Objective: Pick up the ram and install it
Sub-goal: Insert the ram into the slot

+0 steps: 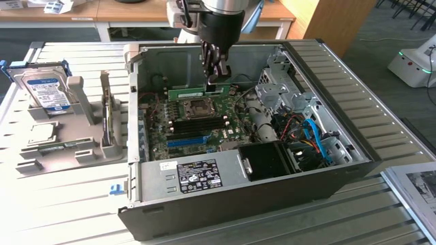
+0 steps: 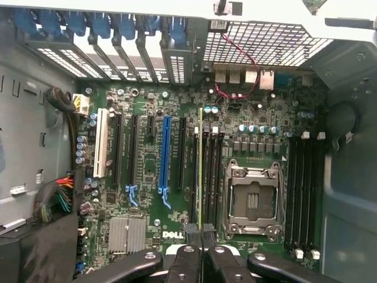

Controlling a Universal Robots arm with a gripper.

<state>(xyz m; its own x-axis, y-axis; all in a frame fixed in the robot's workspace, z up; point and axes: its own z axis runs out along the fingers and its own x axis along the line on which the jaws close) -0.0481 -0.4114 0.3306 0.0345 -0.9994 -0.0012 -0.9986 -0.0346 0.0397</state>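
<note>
Ram [image 2: 200, 165] is sitting clamped between my gripper's [image 2: 201, 233] fingers [image 2: 189, 253]; I'm holding its long axis parallel to the black memory slots [image 2: 213, 177] directly beneath it.

- Open computer case [image 1: 354, 153] lies on its side on the slatted table [image 1: 68, 204].
- Gripper [image 1: 216, 82] reaches down into the case, fingers pinched together on the top edge of the ram [image 1: 191, 93].
- Ram held level, on edge, over the far end of the motherboard [image 1: 170, 130].
- Hard drive [image 1: 44, 92] stands in a grey holder [image 1: 48, 153] on the exterior view's left, outside the case.
</note>
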